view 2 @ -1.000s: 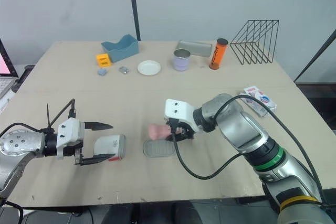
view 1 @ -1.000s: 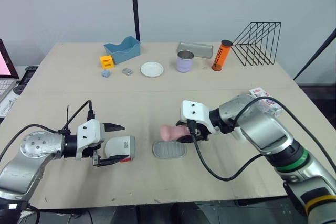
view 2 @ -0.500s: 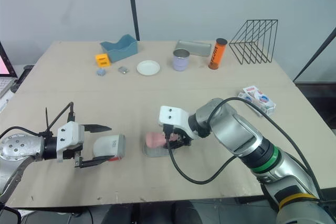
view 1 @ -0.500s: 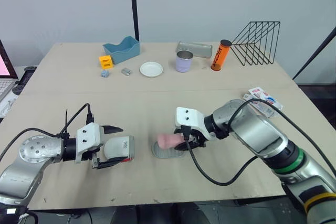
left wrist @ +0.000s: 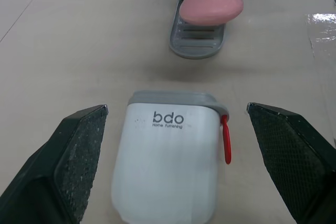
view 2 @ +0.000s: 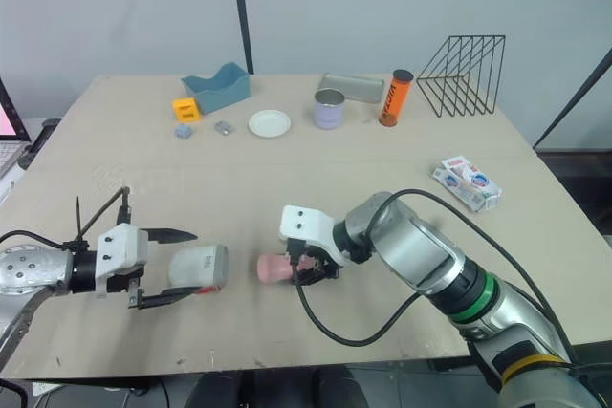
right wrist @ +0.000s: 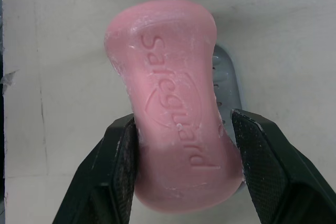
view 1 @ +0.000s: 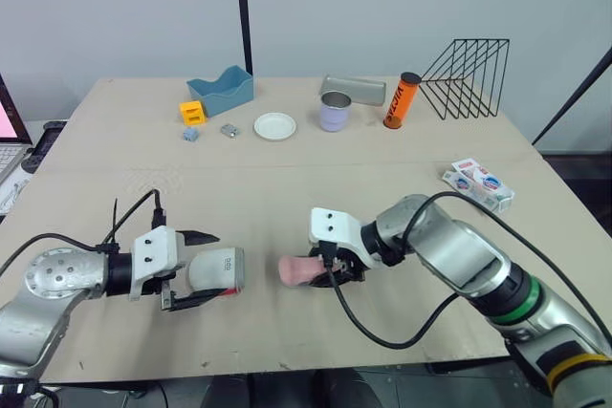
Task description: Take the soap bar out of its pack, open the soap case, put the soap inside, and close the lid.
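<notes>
My right gripper is shut on the pink soap bar, holding it low over the grey ribbed soap tray. In the right wrist view the soap bar lies lengthwise between the fingers, with the tray showing beneath it. The white soap case, marked "bdo" with a red clasp, lies on its side to the left. My left gripper is open, one finger on each side of the case without touching it. The soap pack lies on the table at the right.
Along the far side stand a blue bin, an orange block, a white plate, a purple cup, an orange tube and a black wire rack. The table's front edge runs close below both grippers.
My right gripper has carried the soap leftward and lower, still over the tray. The left gripper stays open around the white case.
</notes>
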Controlling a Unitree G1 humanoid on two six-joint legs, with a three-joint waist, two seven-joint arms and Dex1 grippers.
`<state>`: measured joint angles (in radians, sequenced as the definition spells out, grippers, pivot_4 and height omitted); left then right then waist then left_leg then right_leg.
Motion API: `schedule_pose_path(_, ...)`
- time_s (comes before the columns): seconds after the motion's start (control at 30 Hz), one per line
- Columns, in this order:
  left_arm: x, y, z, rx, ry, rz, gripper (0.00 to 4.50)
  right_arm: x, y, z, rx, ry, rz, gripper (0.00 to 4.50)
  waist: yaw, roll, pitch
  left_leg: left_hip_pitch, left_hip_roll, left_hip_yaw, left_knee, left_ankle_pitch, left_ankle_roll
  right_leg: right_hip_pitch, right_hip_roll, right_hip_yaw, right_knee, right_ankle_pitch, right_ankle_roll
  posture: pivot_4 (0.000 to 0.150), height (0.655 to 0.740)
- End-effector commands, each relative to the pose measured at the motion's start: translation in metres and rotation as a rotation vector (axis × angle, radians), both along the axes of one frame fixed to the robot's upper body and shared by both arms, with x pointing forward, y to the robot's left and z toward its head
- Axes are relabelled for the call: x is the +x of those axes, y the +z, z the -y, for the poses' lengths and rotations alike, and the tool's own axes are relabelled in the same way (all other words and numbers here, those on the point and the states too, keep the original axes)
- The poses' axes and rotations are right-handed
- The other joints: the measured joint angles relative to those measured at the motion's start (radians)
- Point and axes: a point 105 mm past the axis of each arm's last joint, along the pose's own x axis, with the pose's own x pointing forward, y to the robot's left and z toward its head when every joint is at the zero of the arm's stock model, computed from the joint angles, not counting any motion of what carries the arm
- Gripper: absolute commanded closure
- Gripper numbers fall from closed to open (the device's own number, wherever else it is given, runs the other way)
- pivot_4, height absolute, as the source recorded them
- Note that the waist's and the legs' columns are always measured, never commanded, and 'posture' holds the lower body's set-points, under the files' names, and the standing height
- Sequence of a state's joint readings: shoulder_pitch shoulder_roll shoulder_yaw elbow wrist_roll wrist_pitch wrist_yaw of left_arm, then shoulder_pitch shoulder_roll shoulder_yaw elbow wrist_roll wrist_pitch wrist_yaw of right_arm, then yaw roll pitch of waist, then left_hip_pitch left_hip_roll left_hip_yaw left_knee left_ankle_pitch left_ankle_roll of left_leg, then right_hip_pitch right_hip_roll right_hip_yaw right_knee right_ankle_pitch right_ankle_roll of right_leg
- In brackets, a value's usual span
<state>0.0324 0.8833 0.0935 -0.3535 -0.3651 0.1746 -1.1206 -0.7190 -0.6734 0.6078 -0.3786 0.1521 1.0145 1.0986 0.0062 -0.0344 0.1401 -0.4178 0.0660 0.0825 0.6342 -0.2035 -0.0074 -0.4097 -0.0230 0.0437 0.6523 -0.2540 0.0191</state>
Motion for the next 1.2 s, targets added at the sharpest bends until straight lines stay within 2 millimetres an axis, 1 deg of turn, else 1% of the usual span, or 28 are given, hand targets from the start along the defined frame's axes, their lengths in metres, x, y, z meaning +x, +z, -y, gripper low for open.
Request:
schedule_pose_path(0.03, -0.006, 0.014, 0.002, -0.005, -0.027, 0.025, 0.00, -0.001, 0.000, -0.004, 0.003, 0.016, 0.025, 2.25, 0.000, 0.000, 0.000, 0.000, 0.000, 0.000, 0.000, 0.000, 0.000, 0.000, 0.000, 0.000, 0.000, 0.000, 0.000, 0.150, 0.7393)
schedule_pose_path(0.13, -0.007, 0.017, 0.004, -0.014, -0.033, 0.020, 0.00, 0.001, -0.001, -0.004, 0.003, 0.013, 0.027, 2.25, 0.000, 0.000, 0.000, 0.000, 0.000, 0.000, 0.000, 0.000, 0.000, 0.000, 0.000, 0.000, 0.000, 0.000, 0.000, 0.150, 0.7393)
schedule_pose_path(0.43, -0.008, 0.012, 0.004, 0.009, -0.045, 0.012, 0.00, 0.008, -0.003, -0.001, -0.011, 0.002, 0.049, 2.25, 0.000, 0.000, 0.000, 0.000, 0.000, 0.000, 0.000, 0.000, 0.000, 0.000, 0.000, 0.000, 0.000, 0.000, 0.000, 0.150, 0.7393)
schedule_pose_path(0.83, -0.007, 0.011, 0.004, 0.014, -0.035, 0.024, 0.00, 0.009, -0.008, 0.000, -0.021, 0.004, 0.036, 2.25, 0.000, 0.000, 0.000, 0.000, 0.000, 0.000, 0.000, 0.000, -0.001, -0.001, 0.000, 0.000, 0.000, 0.000, 0.000, 0.150, 0.7393)
schedule_pose_path(0.9, -0.006, 0.010, 0.004, 0.016, -0.033, 0.026, 0.00, 0.009, -0.007, -0.001, -0.018, 0.004, 0.034, 1.23, 0.000, 0.000, 0.000, 0.000, 0.000, 0.000, 0.000, 0.000, -0.001, -0.001, 0.000, 0.000, 0.000, 0.000, 0.000, 0.150, 0.7393)
schedule_pose_path(0.93, -0.006, 0.010, 0.004, 0.016, -0.032, 0.026, 0.00, 0.009, -0.006, -0.001, -0.016, 0.003, 0.035, 0.93, 0.000, 0.000, 0.000, 0.000, 0.000, 0.000, 0.000, 0.000, -0.001, -0.001, 0.000, 0.000, 0.000, 0.000, 0.000, 0.150, 0.7393)
schedule_pose_path(1.0, -0.006, 0.010, 0.004, 0.016, -0.031, 0.028, 0.00, 0.010, -0.005, -0.001, -0.012, 0.000, 0.036, 0.10, 0.000, 0.000, 0.000, 0.000, 0.000, 0.000, 0.000, 0.000, -0.001, -0.001, 0.000, 0.000, 0.000, 0.000, 0.000, 0.150, 0.7393)
schedule_pose_path(1.03, -0.006, 0.010, 0.004, 0.015, -0.030, 0.029, 0.00, 0.011, -0.004, -0.001, -0.010, 0.000, 0.036, 0.04, 0.000, 0.000, 0.000, 0.000, 0.000, 0.000, 0.000, 0.000, -0.001, -0.001, 0.000, 0.000, 0.000, 0.000, 0.000, 0.150, 0.7393)
schedule_pose_path(1.2, -0.005, 0.010, 0.004, 0.014, -0.029, 0.033, 0.00, 0.011, 0.001, -0.002, 0.001, 0.000, 0.040, 0.04, 0.000, 0.000, 0.000, 0.000, 0.000, -0.001, 0.000, 0.000, -0.001, -0.001, 0.000, 0.000, -0.001, 0.000, 0.000, 0.150, 0.7393)
